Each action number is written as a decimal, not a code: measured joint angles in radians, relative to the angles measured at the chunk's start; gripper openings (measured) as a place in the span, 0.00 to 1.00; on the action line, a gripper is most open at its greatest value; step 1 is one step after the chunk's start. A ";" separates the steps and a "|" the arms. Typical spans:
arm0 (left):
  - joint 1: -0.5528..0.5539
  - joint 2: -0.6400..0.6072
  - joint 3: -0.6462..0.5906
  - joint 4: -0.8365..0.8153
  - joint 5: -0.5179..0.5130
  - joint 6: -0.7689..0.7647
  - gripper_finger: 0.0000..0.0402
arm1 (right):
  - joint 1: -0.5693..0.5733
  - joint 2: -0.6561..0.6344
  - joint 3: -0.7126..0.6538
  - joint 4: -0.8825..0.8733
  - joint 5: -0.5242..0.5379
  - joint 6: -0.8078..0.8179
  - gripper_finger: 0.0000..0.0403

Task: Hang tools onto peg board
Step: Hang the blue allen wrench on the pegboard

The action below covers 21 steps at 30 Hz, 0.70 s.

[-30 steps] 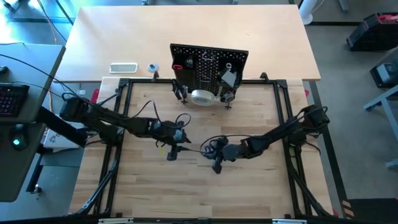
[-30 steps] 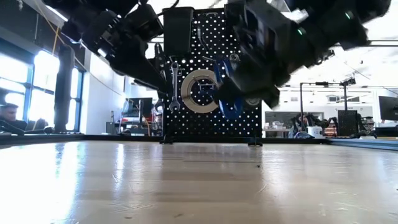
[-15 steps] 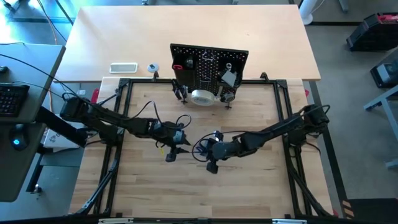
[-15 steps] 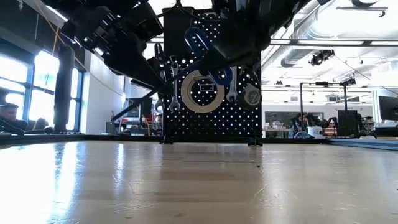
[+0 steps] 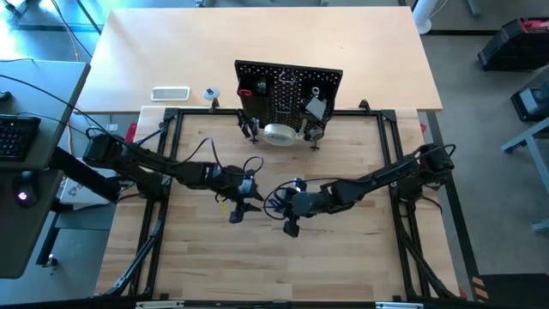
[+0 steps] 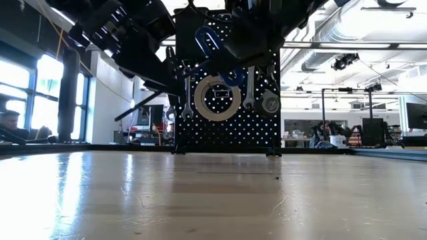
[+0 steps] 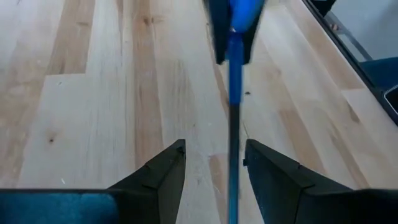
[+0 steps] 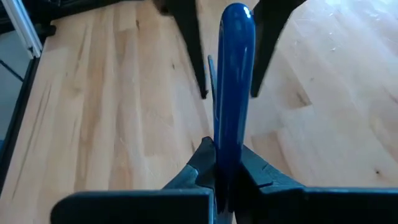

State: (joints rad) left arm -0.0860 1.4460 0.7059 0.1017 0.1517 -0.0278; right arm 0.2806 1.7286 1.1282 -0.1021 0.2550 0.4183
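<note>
Most of the job looks done, I judge. The black perforated peg board [image 5: 288,93] on thin legs stands at the far edge of the wooden table [image 5: 343,257] and already carries a clear tape roll [image 6: 215,97] at its middle, silver wrenches [image 6: 187,93] beside it, and further small items I cannot name from here. No loose tools lie on the table in the high view. What is left, as far as I see, is one piece: the blue T-handle hex key [image 8: 234,81].

That key is off the table, over its middle and well short of the board. My right gripper [image 8: 225,163] is clamped on the blue handle, which stands up between its fingers. The thin blue shaft [image 7: 234,118] runs out toward my left gripper [image 7: 214,163] and passes between its two dark fingers [image 7: 163,171], which stand apart on either side with a visible gap; the left holds nothing.

The two grippers meet near table centre, left gripper [image 5: 241,200] just beside right gripper [image 5: 287,209]. I read this as a handover or regrip before hanging.
</note>
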 joint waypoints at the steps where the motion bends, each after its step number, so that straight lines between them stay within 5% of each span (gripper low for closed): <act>1: 0.002 0.000 0.000 0.002 0.001 -0.006 0.40 | 0.000 0.000 0.000 -0.003 -0.007 0.000 0.02; 8: 0.018 0.002 0.000 0.009 0.040 -0.014 0.39 | 0.000 0.000 0.000 -0.021 -0.019 0.000 0.02; 17: 0.021 0.005 0.000 0.023 0.047 0.010 0.17 | -0.014 0.000 -0.001 -0.023 -0.015 -0.009 0.02; 21: 0.021 0.005 0.000 0.036 0.047 0.011 0.15 | -0.026 0.000 -0.001 -0.010 -0.022 -0.017 0.02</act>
State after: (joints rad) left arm -0.0647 1.4512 0.7059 0.1375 0.1983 -0.0166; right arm 0.2548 1.7287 1.1271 -0.1122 0.2327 0.4008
